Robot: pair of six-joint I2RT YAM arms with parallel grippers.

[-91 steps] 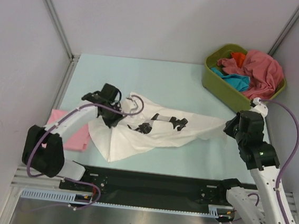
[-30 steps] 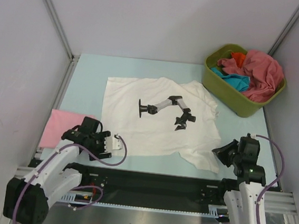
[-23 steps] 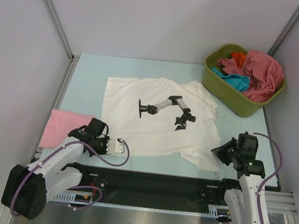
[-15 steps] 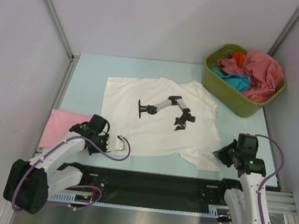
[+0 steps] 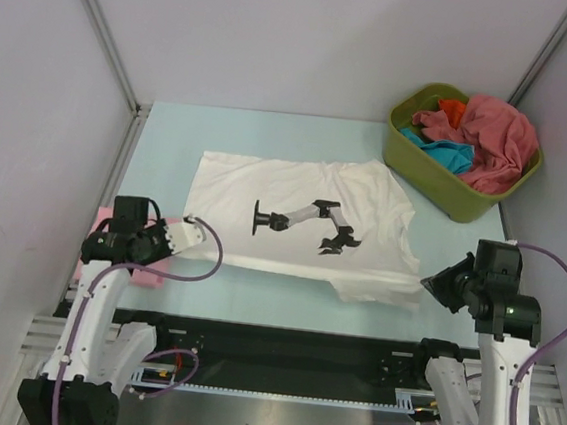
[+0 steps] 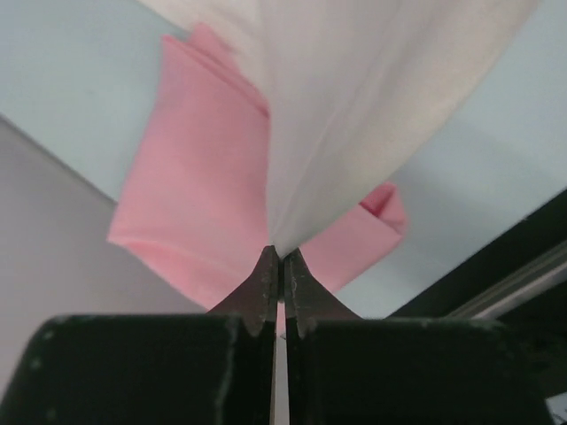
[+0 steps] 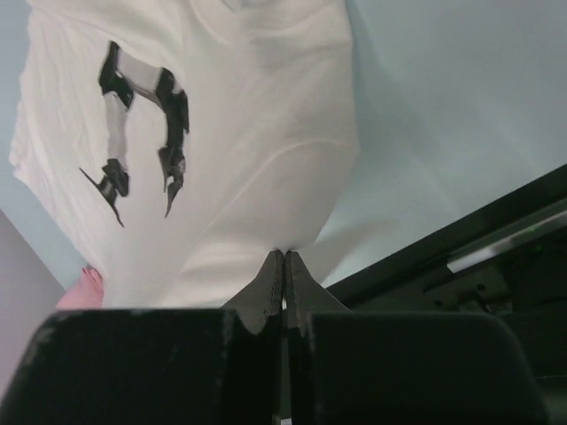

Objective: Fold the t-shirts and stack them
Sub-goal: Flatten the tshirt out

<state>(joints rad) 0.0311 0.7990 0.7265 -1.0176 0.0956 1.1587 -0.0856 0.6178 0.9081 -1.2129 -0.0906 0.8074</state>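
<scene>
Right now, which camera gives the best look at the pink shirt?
The left wrist view: the pink shirt fills much of it, folded edges clear, though the white shirt hangs across its middle. The top view shows only slivers around the left arm; the right wrist view catches one small corner.

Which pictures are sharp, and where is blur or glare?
Top external: sharp, evenly lit. Left wrist: the white t-shirt is blurred near the left hand; the pink t-shirt is soft. Right wrist: the shirt's print is clear; glare on the black rail.

Bare table [image 5: 271,133] lies beyond the white t-shirt [image 5: 296,182]; the green tub [image 5: 416,165] blocks the far right corner.
</scene>
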